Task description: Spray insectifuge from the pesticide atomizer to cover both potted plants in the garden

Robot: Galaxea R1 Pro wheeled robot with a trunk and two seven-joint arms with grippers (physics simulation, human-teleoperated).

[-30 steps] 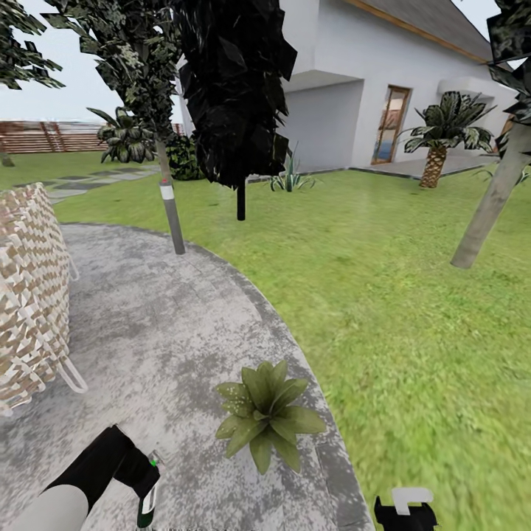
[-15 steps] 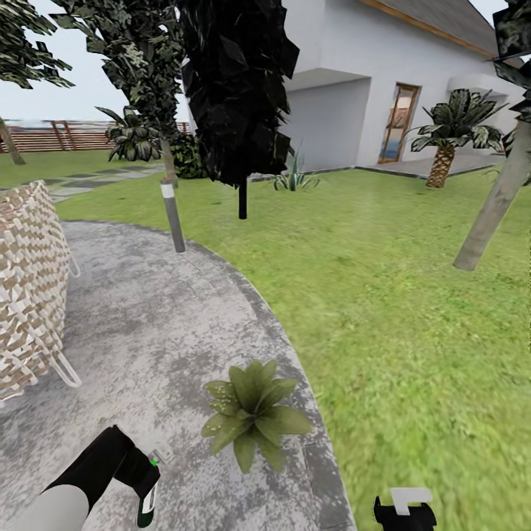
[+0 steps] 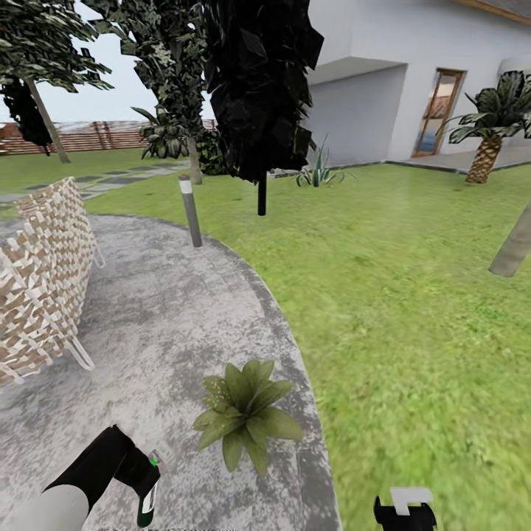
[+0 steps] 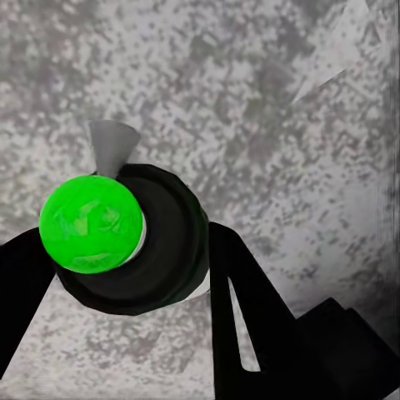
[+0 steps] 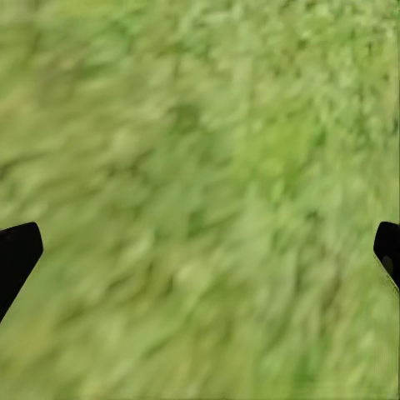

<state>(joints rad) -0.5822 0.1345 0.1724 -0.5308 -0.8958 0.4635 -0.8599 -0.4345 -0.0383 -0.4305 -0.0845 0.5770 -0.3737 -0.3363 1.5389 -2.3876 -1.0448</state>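
Down at the bottom left of the head view, the left pincer [image 3: 145, 483] has its black fingers clamped on the slim dark green pesticide atomizer with the white label band and black top [image 3: 149, 500], held more or less upright over the grey speckled paved round [image 3: 169, 310]. From the left wrist camera you look straight down on the bottle's black cap [image 4: 142, 242], which has a bright green round button [image 4: 90, 223] on it and a little grey nozzle cone [image 4: 112, 146] sticking out; one dark finger [image 4: 242, 308] sits tight against the cap.

Just to the right of the bottle, near but not touching, sits one potted plant, a low rosette of pointed green leaves [image 3: 247, 420] (no pot that I can make out), right by the paved round's edge where the green lawn [image 3: 413, 295] starts.

The right pincer [image 3: 404, 512] is at the bottom right over the grass. Its wrist camera shows blurry grass with one dark fingertip [image 5: 17, 254] at each side, so it's spread wide and holding nothing.

Also around: a woven tan-and-white wicker chair [image 3: 44, 280] on the paving, a short grey bollard post [image 3: 191, 210], dark trees [image 3: 258, 88], a brown slatted fence [image 3: 96, 136] and a white house [image 3: 413, 81].
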